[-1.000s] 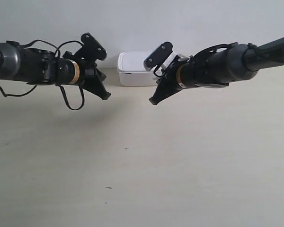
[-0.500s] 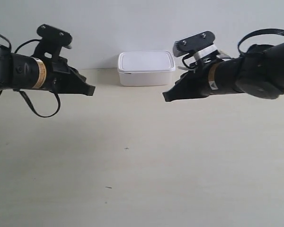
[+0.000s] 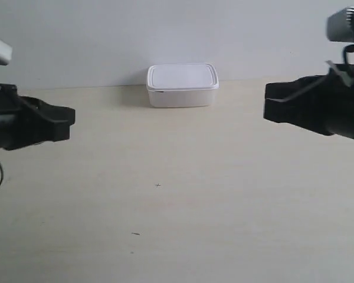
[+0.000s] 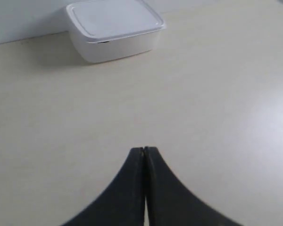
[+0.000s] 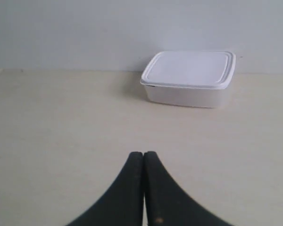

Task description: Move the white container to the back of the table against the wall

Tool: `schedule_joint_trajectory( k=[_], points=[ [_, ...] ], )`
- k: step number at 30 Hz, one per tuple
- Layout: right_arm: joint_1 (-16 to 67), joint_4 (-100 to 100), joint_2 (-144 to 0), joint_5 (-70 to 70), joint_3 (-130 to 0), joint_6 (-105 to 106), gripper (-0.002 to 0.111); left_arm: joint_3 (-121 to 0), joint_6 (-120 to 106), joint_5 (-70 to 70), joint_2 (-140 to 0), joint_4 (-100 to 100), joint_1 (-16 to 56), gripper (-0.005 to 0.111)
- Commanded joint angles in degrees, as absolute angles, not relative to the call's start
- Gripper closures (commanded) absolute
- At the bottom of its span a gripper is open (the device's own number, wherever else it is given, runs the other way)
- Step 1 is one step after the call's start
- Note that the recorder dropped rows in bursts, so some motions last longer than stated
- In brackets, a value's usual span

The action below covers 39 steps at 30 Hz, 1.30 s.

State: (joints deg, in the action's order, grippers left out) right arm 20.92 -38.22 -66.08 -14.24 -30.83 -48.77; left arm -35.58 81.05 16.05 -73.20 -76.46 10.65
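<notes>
Two hands are closed, fingers pressed together with nothing between them: the left hand [image 4: 145, 151] and the right hand [image 5: 143, 155]. Each one is over the table [image 3: 224, 194], well apart from the white container [image 3: 182, 85]. The white container stands upright at the back of the table, lid on, just beside the wall [image 3: 165, 29]; whether it touches the wall I cannot tell.
</notes>
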Motion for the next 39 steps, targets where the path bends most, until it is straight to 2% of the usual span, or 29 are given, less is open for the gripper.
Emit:
schedule_joint_trajectory(
  k=[1,7,14,26,33,39],
  points=[
    [20.73,-38.32,-52.79,-14.91,-23.78,-54.48,0.108,-28.45,82.22,22.21,-63.53,-74.36,10.91,0.107],
    [20.73,-38.9,-35.52,-14.91,-18.96,-66.21,0.108,-21.13,87.42,28.06,-50.87,-72.91,10.91,0.107],
    [20.73,-39.38,-19.14,-14.76,-14.7,-69.38,0.108,-12.83,86.93,28.98,-36.43,-64.04,10.91,0.107],
    [20.73,-39.64,-0.58,-18.98,-4.29,-76.39,0.108,-1.69,87.35,28.24,-15.65,-59.99,10.91,0.107],
    [20.73,-41.43,0.0,-22.9,-1.45,-76.23,0.108,0.0,87.35,23.66,-8.2,-58.68,10.66,0.107],
    [20.73,-44.07,0.0,-20.56,0.0,-70.93,0.108,0.0,85.56,17.82,-5.06,-61.52,10.66,0.107]
  ],
)
